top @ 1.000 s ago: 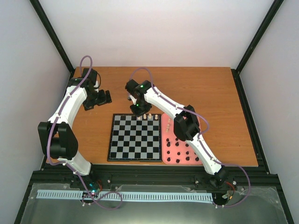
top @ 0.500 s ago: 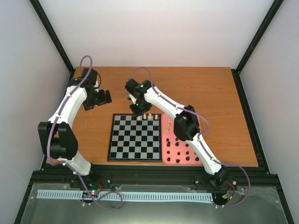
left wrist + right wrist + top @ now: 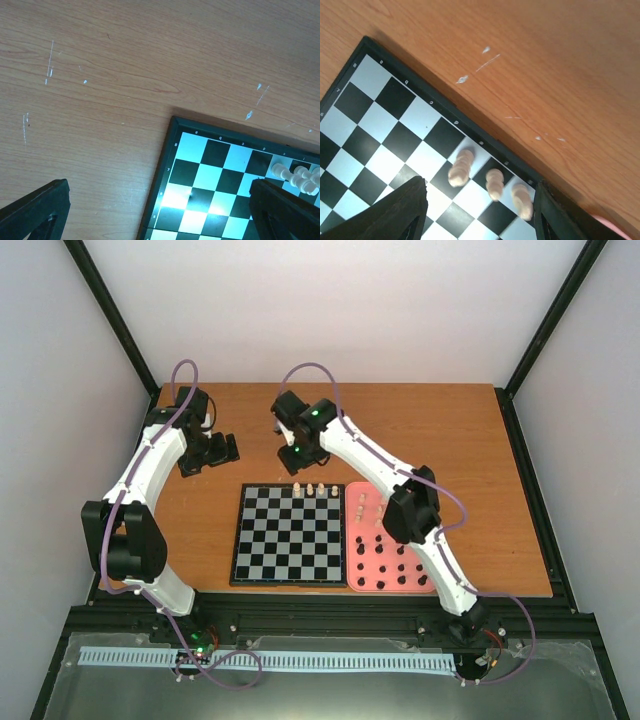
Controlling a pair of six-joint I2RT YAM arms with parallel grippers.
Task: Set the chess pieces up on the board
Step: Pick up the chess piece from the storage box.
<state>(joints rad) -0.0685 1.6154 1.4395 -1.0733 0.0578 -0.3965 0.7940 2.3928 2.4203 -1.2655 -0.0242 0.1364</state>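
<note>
The right gripper (image 3: pixel 480 184), fingers spread with nothing between them, has lifted back from the board (image 3: pixel 380 115), leaving four cream chess pieces (image 3: pixel 494 183) standing close by (one apparently freshly released), so it looks free to fetch another from the pink tray (image 3: pixel 372 575) beside the board.

The right arm is lying stretched far forward and leftward, the right gripper (image 3: pixel 297 465) pointing down, jaws standing wide apart and empty. The left arm is sitting bent at the elbow, the left gripper (image 3: pixel 220 449) hovering well above the table, jaws likewise spread.
</note>
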